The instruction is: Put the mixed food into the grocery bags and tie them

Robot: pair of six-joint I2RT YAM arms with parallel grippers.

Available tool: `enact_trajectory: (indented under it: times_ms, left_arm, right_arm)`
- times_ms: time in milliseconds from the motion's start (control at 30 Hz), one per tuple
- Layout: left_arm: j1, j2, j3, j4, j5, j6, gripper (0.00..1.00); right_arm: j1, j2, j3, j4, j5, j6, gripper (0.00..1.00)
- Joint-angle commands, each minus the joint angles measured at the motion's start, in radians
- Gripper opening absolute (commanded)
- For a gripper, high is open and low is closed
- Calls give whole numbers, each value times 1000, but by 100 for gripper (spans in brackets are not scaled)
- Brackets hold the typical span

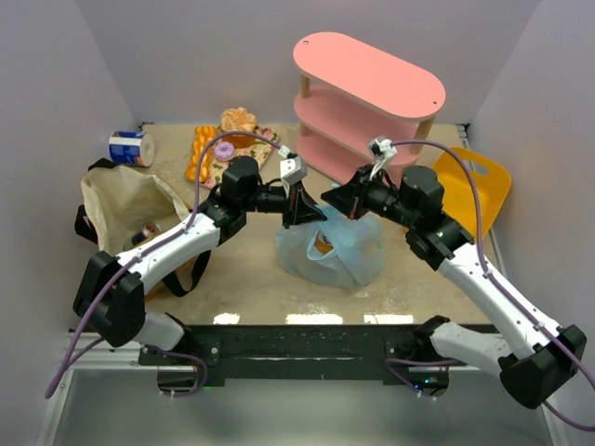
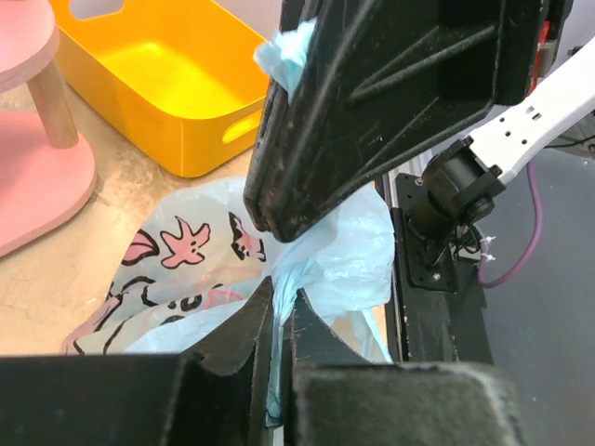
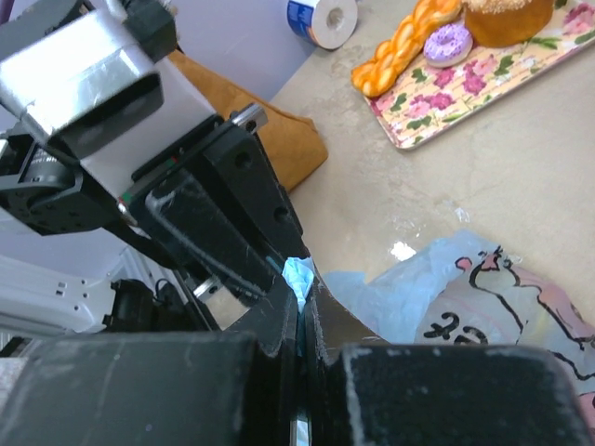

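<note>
- Blue bag (image 1: 330, 249) sits in the middle of the table (image 1: 242, 279), with my left jaws and right jaws meeting just above it. I judge a good knot needs both sides pulled taut while crossing.
- Left wrist: left jaws are narrow, pinching one twisted handle (image 2: 279, 279).
- Right wrist: right jaws clamp the other handle (image 3: 297, 274).

Likely a robotics lab booth — blank white walls (image 1: 186, 56), sandy table (image 1: 244, 279), pink shelf (image 1: 372, 84).
</note>
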Motion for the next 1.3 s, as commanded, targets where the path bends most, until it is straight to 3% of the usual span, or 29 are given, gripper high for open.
enact_trajectory:
  times_ms: [0, 433, 833, 1000, 1267]
  left_arm:
    - [11, 9, -23, 110, 14, -64, 0]
    - [32, 27, -23, 104, -41, -123, 0]
    - [48, 79, -13, 136, 132, -215, 0]
    - [48, 102, -8, 153, 185, -244, 9]
    - [49, 130, -34, 270, 230, -348, 32]
  right_arm:
    - [29, -62, -46, 47, -33, -21, 0]
    - [195, -78, -215, 77, -33, -72, 0]
    - [204, -107, -345, 117, 39, -178, 2]
    - [204, -116, -361, 148, 32, -195, 2]
    - [204, -119, -373, 162, 33, -210, 3]
